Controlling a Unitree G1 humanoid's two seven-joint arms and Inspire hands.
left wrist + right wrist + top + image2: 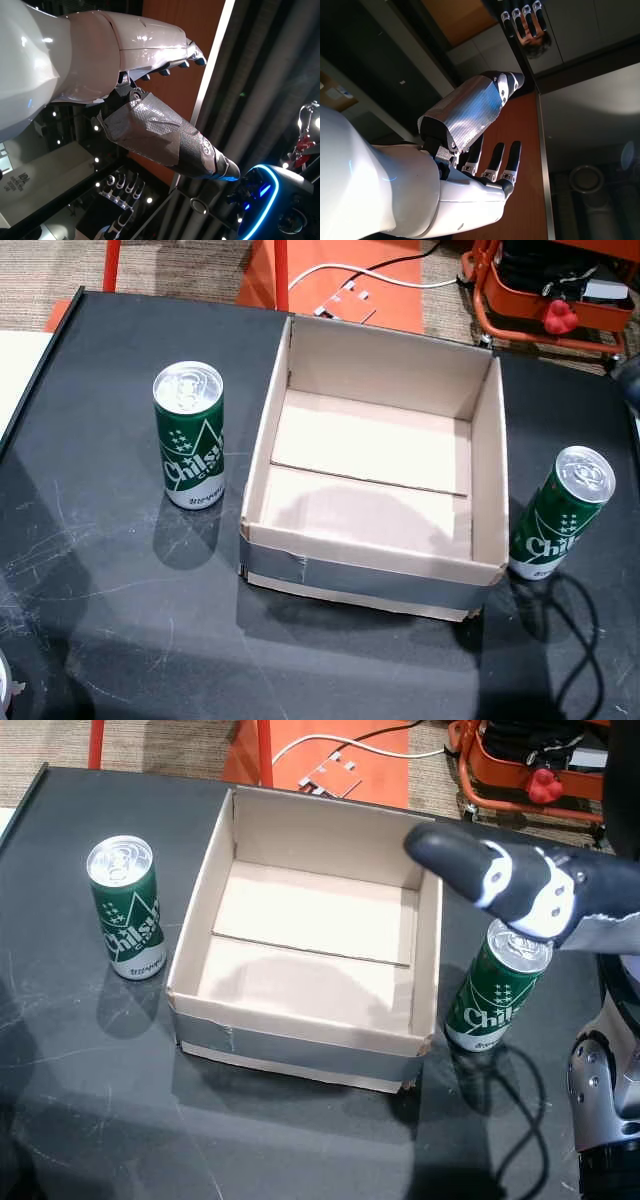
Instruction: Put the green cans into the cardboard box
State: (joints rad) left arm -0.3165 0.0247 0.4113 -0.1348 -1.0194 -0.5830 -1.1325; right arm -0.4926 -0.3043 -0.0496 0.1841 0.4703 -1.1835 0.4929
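Two green cans stand upright on the black table, either side of an open cardboard box [370,578] [300,1058] that has nothing inside. One can [188,435] [126,907] is left of the box, the other [562,512] [497,988] is by its right wall. In a head view my right hand [545,888] hovers just above the right can, its taped thumb pointing toward the box, not touching the can. The right wrist view shows this hand [470,165] open, fingers straight. My left hand [135,80] is open in the left wrist view and holds nothing.
A looping shadow falls on the table [100,590] in front of the right can. Beyond the far edge, an orange cart [550,290] and a white cable [350,270] are on the floor. The table's left edge runs well away from the left can.
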